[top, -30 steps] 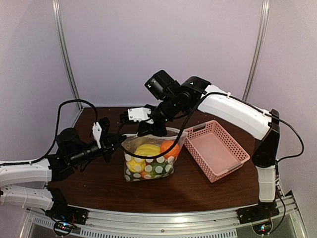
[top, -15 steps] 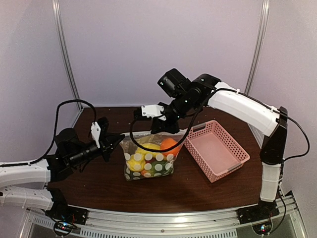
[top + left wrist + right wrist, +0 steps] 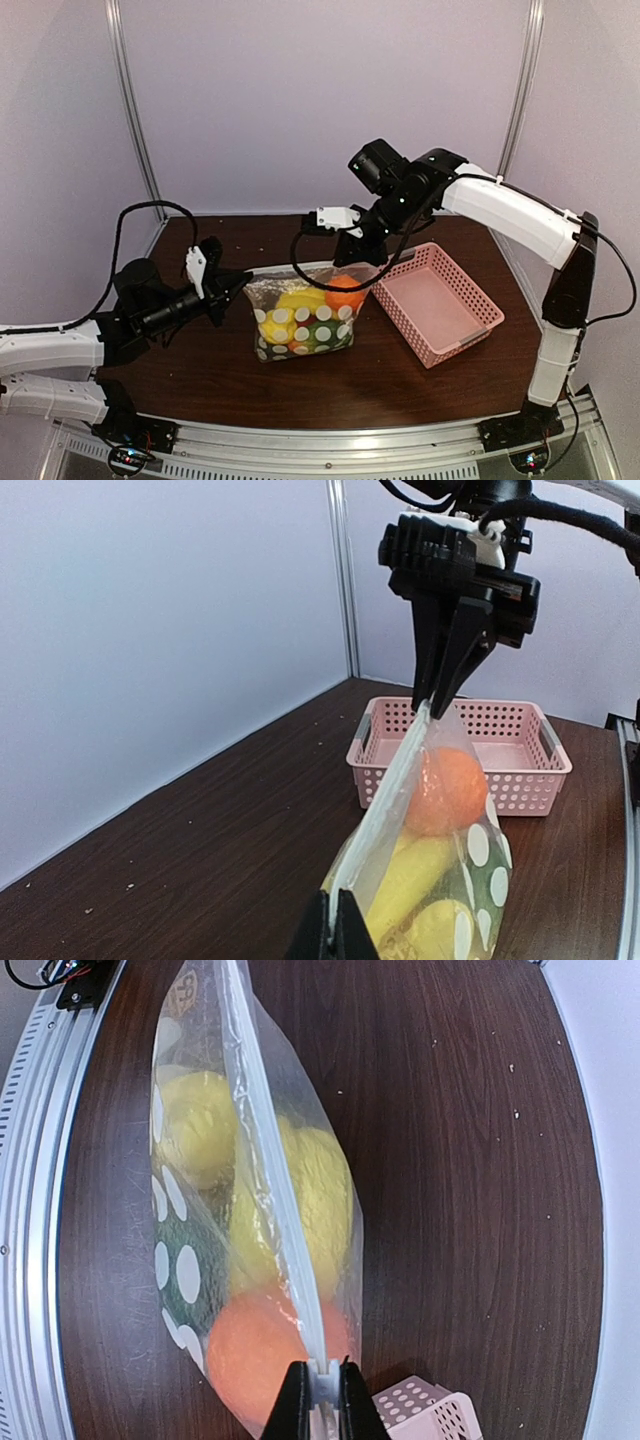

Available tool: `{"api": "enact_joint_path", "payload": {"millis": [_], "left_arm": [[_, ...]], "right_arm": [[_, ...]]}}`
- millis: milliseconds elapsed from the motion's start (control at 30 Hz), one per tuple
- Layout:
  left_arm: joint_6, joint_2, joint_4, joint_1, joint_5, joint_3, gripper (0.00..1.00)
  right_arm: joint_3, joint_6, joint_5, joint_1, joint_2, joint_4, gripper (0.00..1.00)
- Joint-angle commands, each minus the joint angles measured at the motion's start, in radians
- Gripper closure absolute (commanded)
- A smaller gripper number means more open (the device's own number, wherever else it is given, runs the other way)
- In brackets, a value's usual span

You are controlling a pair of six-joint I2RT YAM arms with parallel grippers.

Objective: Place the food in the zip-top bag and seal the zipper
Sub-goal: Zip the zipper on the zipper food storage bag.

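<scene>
Right wrist: right gripper (image 3: 322,1398) pinches the zipper (image 3: 265,1175) (probably its slider); left gripper (image 3: 335,930) pinches the opposite end.

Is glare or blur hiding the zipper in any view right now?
Top view: soft, even light, slightly grainy, the zipper only a pale line. Left wrist view: zipper clear up to the right hand, and its near end at the left hand is pale and clear too. Right wrist view: sharp along the zipper, no strong glare on the bag.
</scene>
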Motion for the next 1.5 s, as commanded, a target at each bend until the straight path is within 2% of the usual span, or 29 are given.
{"api": "enact_joint_path", "payload": {"millis": [0,567,1467], "left_arm": [[0.0,0.012,0.067,0.012,-0.043,0.004,1.0],[0.0,0.056,0.087,0.011,-0.035,0.026,1.0],[-0.004,0.065,0.09,0.011,-0.038,0.023,1.0]], "right_arm": [[-0.049,0.008,0.072,-0.066,-0.059,-0.08,1.0],[-0.154,-0.012,0.061,-0.157,-0.13,-0.106,1.0],[-0.186,-0.025,0.076,-0.209,-0.159,-0.139,1.0]]}}
